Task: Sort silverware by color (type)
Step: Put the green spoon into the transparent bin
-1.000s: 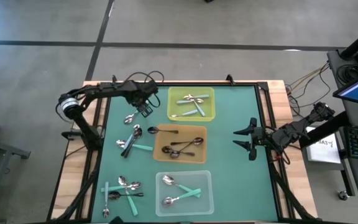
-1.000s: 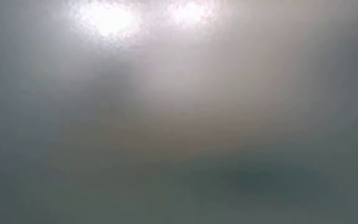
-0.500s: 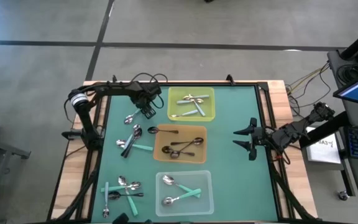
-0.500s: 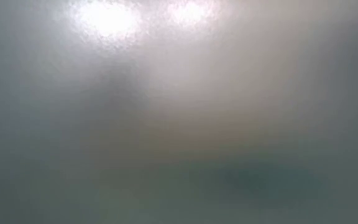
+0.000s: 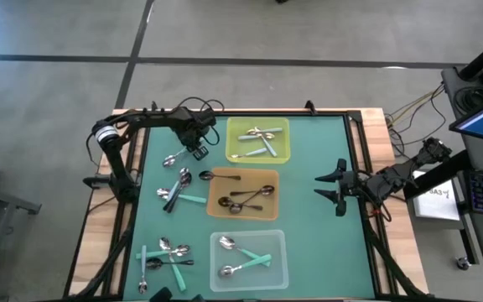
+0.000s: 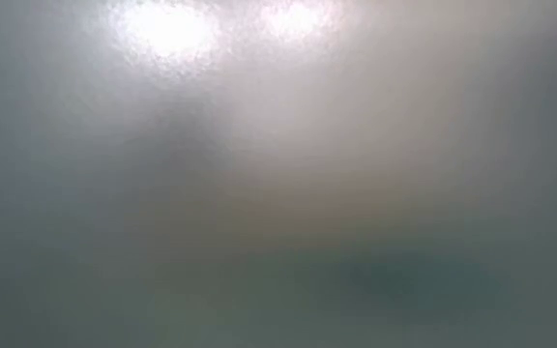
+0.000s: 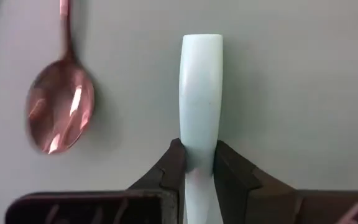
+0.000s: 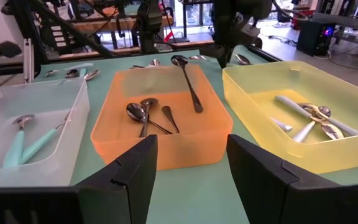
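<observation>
The left gripper [image 7: 197, 165] is clamped on the pale teal plastic handle of a spoon [image 7: 200, 99], one dark finger pressed against each side of the shaft. In the high view this gripper [image 5: 198, 149] sits in the upper left of the frame, just left of the yellow tray [image 5: 283, 154], with the spoon's bowl [image 5: 171, 159] lying on the green mat [image 5: 317, 243] beside it. The handle is smooth, rounded and slightly flared toward its free end, so it will likely be light and stiff but a little slippery; taking it at the narrower waist, as here, seems the sound choice, since the flare should keep it from sliding out. A copper-tinted shiny spoon [image 7: 59, 112] lies close by on the mat, not touching the held one.

The right gripper [image 5: 335, 188] waits at the right centre of the frame, fingers apart, holding nothing. The orange tray [image 5: 216, 183] holds dark spoons, the clear tray [image 5: 279, 243] teal-handled ones. More loose spoons [image 5: 174, 189] lie at left.
</observation>
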You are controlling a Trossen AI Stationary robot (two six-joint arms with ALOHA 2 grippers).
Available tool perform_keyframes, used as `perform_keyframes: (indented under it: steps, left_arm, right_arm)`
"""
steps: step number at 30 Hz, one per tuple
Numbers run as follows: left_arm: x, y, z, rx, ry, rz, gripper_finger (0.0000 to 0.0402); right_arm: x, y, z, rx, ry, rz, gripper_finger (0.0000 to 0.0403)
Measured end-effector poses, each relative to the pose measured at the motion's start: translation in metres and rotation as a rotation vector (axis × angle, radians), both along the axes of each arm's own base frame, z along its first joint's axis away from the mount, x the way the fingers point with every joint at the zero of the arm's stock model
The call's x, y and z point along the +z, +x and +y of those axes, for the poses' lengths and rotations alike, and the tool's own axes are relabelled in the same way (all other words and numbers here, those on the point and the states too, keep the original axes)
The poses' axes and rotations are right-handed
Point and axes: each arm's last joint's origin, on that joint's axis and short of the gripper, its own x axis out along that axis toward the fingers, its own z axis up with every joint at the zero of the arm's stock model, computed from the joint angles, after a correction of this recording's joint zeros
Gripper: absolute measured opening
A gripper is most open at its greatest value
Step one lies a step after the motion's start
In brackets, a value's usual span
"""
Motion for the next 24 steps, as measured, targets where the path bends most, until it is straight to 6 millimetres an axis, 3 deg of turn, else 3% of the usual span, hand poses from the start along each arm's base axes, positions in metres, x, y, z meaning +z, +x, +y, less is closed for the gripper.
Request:
perform_keyframes:
  steps: [7, 12, 16, 24]
  left_arm:
    - [0.056, 0.004, -0.011, -0.032, 0.074, -0.120, 0.0038]
    - [0.101, 0.012, -0.041, -0.045, 0.110, -0.273, 0.0038]
    - [0.130, 0.028, -0.088, -0.063, 0.098, -0.420, 0.0038]
    - [0.163, 0.059, -0.212, -0.308, 0.007, -0.641, 0.0038]
  right_arm:
    - [0.000, 0.000, 0.000, 0.000, 0.000, 0.000, 0.0185]
    - [0.000, 0.000, 0.000, 0.000, 0.000, 0.000, 0.0185]
    - [0.000, 0.000, 0.000, 0.000, 0.000, 0.000, 0.0185]
    - [0.000, 0.000, 0.000, 0.000, 0.000, 0.000, 0.0185]
